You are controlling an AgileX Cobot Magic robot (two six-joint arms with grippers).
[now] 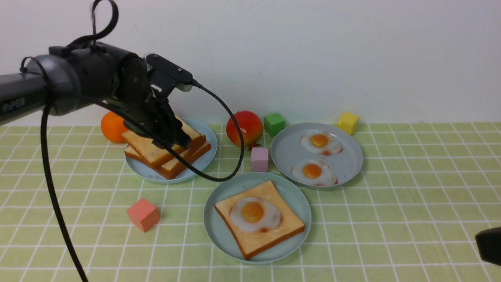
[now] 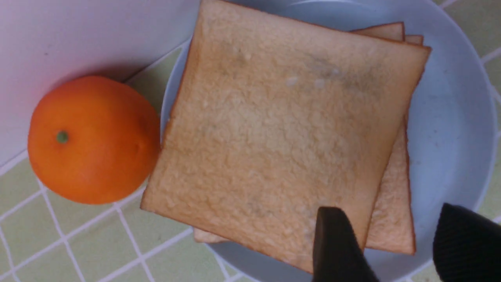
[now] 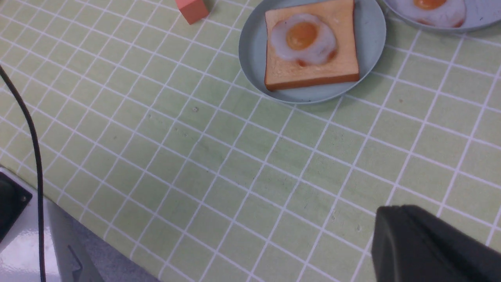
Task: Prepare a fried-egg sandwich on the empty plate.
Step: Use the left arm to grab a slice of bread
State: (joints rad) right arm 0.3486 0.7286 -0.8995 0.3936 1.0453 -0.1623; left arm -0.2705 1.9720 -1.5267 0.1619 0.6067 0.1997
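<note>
The teal plate [image 1: 219,231] sits front centre and holds one toast slice [image 1: 270,235] with a fried egg [image 1: 254,213] on top; no second slice covers it. It also shows in the right wrist view [image 3: 250,58]. At the back left, a sky-blue plate [image 1: 207,135] carries a stack of loose toast slices [image 1: 146,147]. My left gripper [image 2: 395,235] is open low over that stack. One finger [image 2: 332,243] is over a corner of the top slice [image 2: 282,129], the other beyond its edge. My right gripper [image 3: 403,209] is shut and empty at the front right [image 1: 489,244].
A grey-blue plate [image 1: 285,152] with two fried eggs stands right of centre. An orange [image 1: 111,127] touches the toast plate's far left side. A red fruit [image 1: 244,127], green [image 1: 274,124], yellow [image 1: 348,122], pink [image 1: 259,159] and salmon [image 1: 143,214] cubes lie around. The left arm's cable [image 1: 231,117] loops above the cloth.
</note>
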